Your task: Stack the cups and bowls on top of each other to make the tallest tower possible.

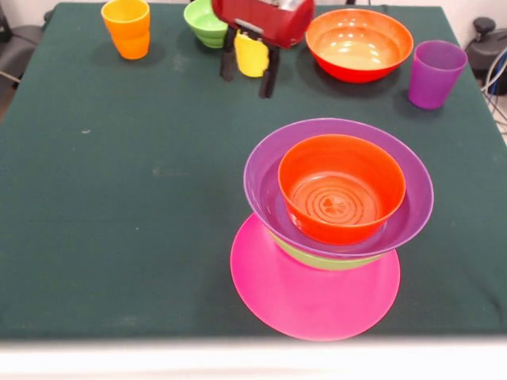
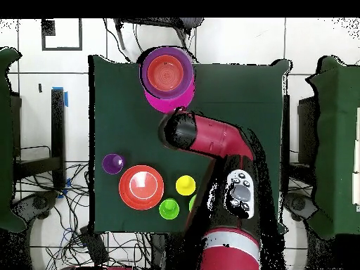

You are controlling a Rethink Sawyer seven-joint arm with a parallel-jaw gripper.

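My gripper [image 1: 249, 79] is at the far side of the table, its two black fingers [image 1: 229, 57] closed against the sides of the yellow cup [image 1: 252, 52], which sits at table level; the cup also shows in the overhead view [image 2: 185, 185]. The tower [image 1: 341, 198] stands near the front edge: a pink base [image 1: 301, 301], a light green bowl [image 1: 333, 260], the wide purple bowl [image 1: 269, 178] and an orange-red bowl [image 1: 341, 190] on top. The orange cup [image 1: 126, 28], a green bowl [image 1: 203, 22], the second orange-red bowl [image 1: 359, 43] and the purple cup [image 1: 435, 73] stand loose along the far side.
In the overhead view my red arm [image 2: 211, 137] reaches across the table's middle and hides the gripper. A small green item [image 2: 169, 208] stands near the robot's edge beside the orange-red bowl [image 2: 141, 187]. The purple cup [image 2: 112, 163] is close to the table's side edge.
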